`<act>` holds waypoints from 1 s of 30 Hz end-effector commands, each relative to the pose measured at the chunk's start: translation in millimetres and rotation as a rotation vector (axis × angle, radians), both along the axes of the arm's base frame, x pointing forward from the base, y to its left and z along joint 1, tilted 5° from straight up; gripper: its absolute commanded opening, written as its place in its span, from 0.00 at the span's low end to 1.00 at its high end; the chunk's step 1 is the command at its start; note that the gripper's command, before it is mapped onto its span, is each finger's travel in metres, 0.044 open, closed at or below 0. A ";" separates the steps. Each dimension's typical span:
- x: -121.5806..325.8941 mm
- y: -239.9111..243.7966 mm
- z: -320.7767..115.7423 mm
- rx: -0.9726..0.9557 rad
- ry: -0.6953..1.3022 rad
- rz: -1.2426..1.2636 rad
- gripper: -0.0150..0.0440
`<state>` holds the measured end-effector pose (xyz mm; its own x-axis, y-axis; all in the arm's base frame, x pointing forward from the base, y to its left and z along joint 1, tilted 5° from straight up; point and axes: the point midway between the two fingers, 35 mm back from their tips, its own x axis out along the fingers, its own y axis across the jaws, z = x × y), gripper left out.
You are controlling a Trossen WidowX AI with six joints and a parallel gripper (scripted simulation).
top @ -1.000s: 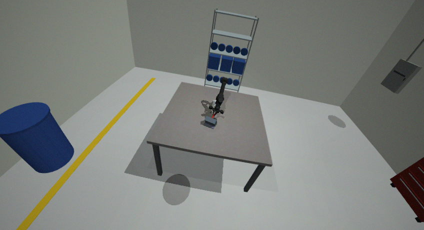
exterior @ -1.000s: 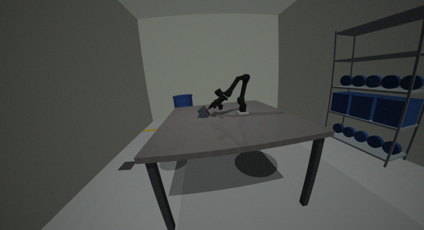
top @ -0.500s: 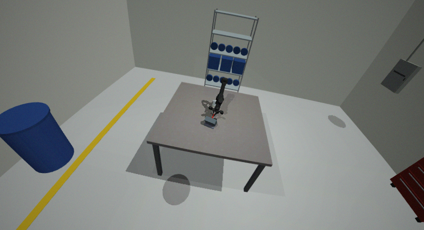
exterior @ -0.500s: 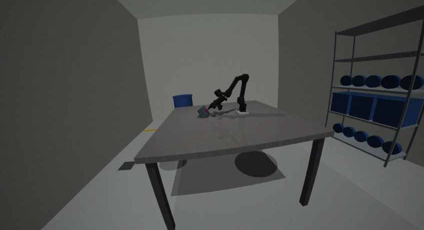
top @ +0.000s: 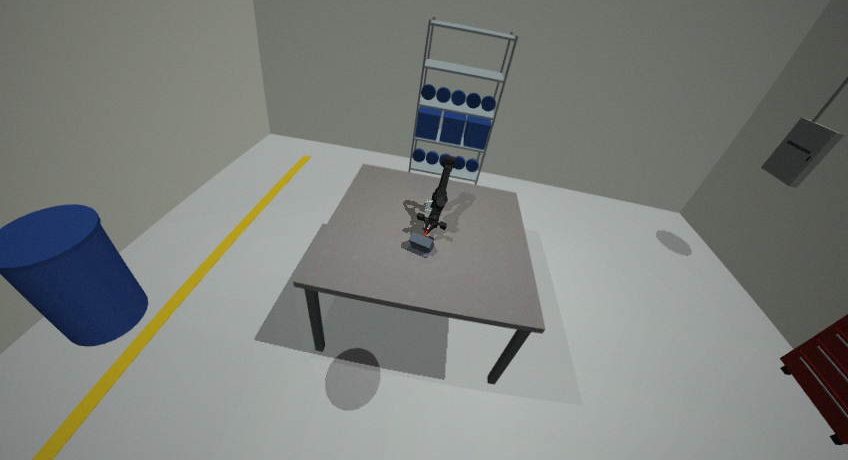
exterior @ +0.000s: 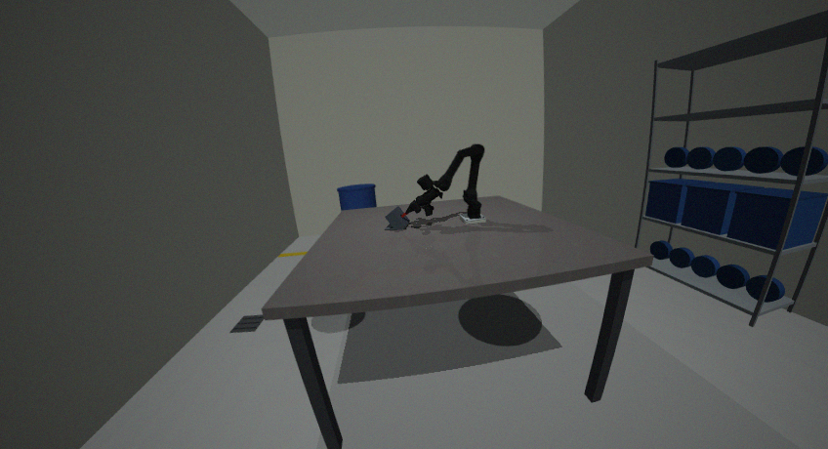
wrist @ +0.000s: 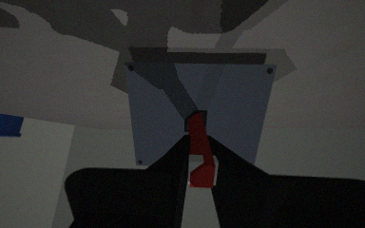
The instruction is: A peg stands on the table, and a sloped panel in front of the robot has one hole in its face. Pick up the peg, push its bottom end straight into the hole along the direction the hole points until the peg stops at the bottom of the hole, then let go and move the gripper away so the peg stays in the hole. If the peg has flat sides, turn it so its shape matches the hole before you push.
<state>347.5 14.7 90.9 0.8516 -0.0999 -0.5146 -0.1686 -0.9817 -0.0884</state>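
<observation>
Across the middle of the room stands a big table (top: 476, 277) (exterior: 453, 265) with a brown-gray top and dark legs. Behind it, as I see it from above, a tall metal shelf unit (top: 464, 69) (exterior: 651, 125) holds blue boxes and round blue things. Off to one side of the table is a large blue barrel (top: 71, 277) (exterior: 356, 197), and a yellow stripe (top: 196, 277) (exterior: 293, 254) runs along the floor between them.

On the table, the black robot arm (top: 440, 197) (exterior: 475, 175) bends up and over from its base, reaching down at a slant toward a small blue-gray sloped panel (top: 421, 242) (exterior: 396, 218) (wrist: 158, 119). Dark round spots mark the panel corners I can make out. At the arm's end, the gripper (top: 426, 229) (exterior: 408, 211) (wrist: 197, 140) has its jaws drawn close together, clamped on the red peg (top: 425, 233) (exterior: 404, 215) (wrist: 198, 135). The peg slants toward the panel's face, its far end at the dark-edged hole (wrist: 186, 125). How deep that end sits, I can't tell.
</observation>
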 end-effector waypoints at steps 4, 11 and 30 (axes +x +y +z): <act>3.8 0.4 -1.2 0.000 -0.003 0.006 0.25; 6.2 0.0 -2.9 0.000 -0.003 0.006 0.25; 12.6 -1.0 -7.0 0.000 -0.003 0.006 0.25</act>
